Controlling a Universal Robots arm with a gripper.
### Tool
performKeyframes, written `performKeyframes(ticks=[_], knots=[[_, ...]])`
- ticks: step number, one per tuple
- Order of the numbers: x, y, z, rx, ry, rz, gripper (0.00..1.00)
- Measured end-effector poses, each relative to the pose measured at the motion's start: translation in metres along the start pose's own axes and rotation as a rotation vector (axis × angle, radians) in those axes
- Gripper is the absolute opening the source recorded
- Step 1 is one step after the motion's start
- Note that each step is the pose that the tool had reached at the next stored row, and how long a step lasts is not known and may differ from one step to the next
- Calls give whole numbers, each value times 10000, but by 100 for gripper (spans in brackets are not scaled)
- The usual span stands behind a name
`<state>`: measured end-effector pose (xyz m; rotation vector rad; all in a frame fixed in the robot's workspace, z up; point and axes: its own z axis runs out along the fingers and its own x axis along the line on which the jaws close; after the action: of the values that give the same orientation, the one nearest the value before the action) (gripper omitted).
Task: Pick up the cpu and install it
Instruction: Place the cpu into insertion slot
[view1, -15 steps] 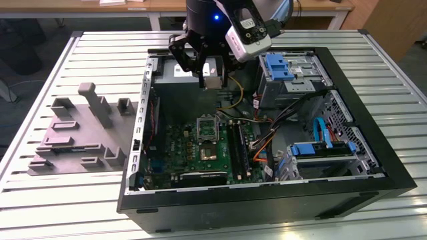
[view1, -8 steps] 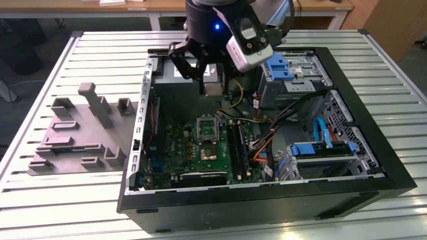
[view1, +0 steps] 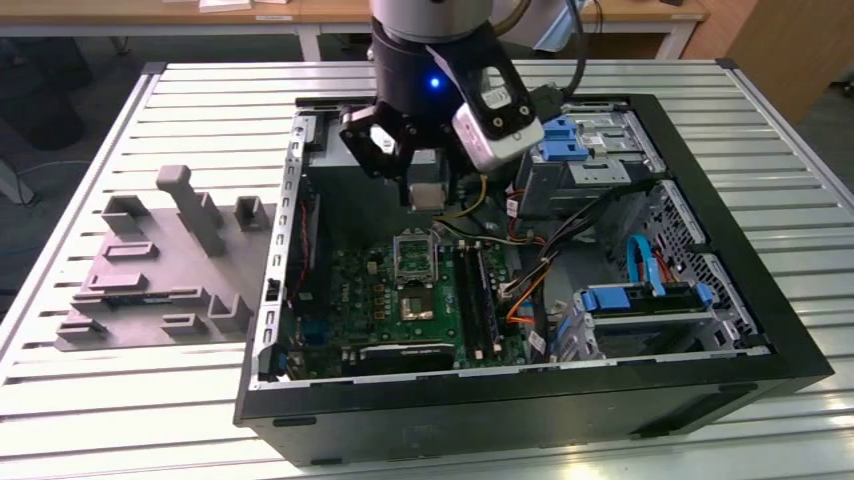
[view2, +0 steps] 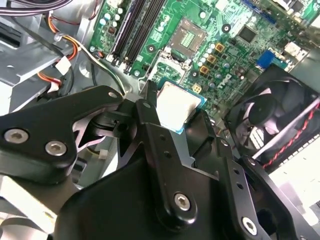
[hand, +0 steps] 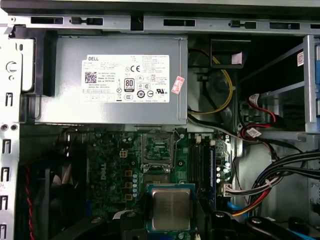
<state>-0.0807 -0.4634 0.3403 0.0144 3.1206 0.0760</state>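
Where the gripper (view2: 176, 112) pinches it, the cpu (hand: 171, 209) shows silvery, green-edged.

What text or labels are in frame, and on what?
White label on the grey metal box: rows of print, a square code, certification marks; fine print too small to read.
Red-and-white sticker at that label's edge: too small to read.
White cable tags: blurred.
Motherboard silkscreen: too small to read.
cpu top, in the pincer: no legible marking.
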Motion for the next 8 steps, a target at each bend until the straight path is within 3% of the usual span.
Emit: performKeyframes(ticks=[8], knots=[[3,-7,145,0,0,-3,47]])
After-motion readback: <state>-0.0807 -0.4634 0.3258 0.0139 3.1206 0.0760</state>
